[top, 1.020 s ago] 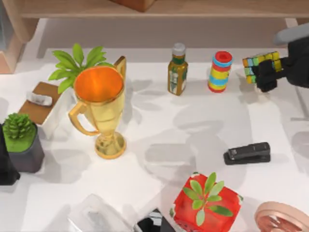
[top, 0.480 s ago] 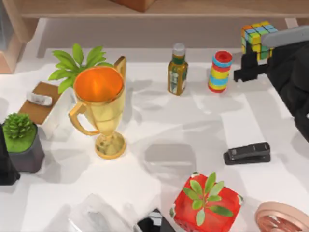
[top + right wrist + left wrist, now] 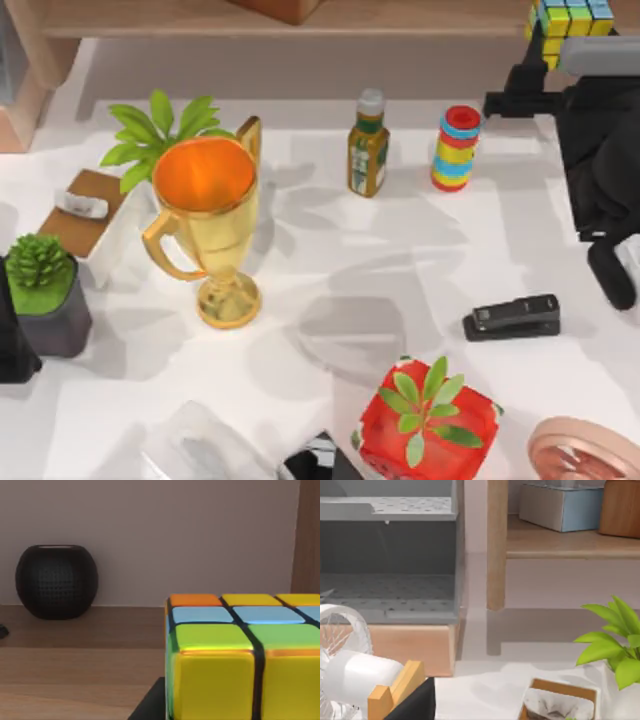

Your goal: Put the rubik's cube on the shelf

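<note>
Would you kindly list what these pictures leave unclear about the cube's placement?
- Right pincer: the fingers are hidden behind the rubik's cube in the top view.
- Cube: cut off by the top view's upper edge.
- Cube's underside: cropped in the right wrist view, so contact with the shelf is unclear.

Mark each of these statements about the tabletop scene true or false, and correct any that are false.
1. The rubik's cube is at the shelf, at the top view's right end. True.
2. The gold trophy lies tipped on its side. False: it stands upright.
3. The striped cylinder stands to the right of the bottle in the top view. True.
4. The black stapler sits on the shelf. False: it lies on the white table.
5. The right wrist view shows a dark round speaker on the wooden board beyond the cube. True.
</note>
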Controlling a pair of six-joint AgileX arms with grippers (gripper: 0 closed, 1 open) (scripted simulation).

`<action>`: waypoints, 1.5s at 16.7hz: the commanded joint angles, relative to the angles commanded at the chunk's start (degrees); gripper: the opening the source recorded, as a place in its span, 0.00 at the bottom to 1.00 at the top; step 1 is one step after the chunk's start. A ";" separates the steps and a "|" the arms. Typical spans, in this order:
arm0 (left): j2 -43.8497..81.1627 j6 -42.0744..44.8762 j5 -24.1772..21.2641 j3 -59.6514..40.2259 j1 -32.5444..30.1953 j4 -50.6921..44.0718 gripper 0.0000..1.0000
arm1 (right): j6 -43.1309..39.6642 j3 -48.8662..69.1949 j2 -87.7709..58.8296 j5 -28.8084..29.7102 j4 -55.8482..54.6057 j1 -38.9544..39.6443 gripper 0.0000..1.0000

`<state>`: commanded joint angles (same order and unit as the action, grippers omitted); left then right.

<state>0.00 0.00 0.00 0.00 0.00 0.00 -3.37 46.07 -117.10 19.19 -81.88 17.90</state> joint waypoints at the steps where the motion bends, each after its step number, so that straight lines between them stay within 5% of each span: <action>1: 0.00 0.00 0.00 0.00 0.00 0.00 1.00 | 0.07 0.14 0.12 0.50 -0.71 -0.01 0.00; 10: 0.00 0.00 0.00 0.00 0.00 0.00 1.00 | 0.18 1.69 0.28 0.04 0.42 -0.25 0.00; 25: 0.00 0.00 0.00 0.00 0.00 0.00 1.00 | 0.84 26.68 -11.47 -3.52 14.38 -4.27 0.00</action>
<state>0.00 0.00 0.00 0.00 0.00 0.00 -2.53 72.76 -128.57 15.68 -67.51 13.63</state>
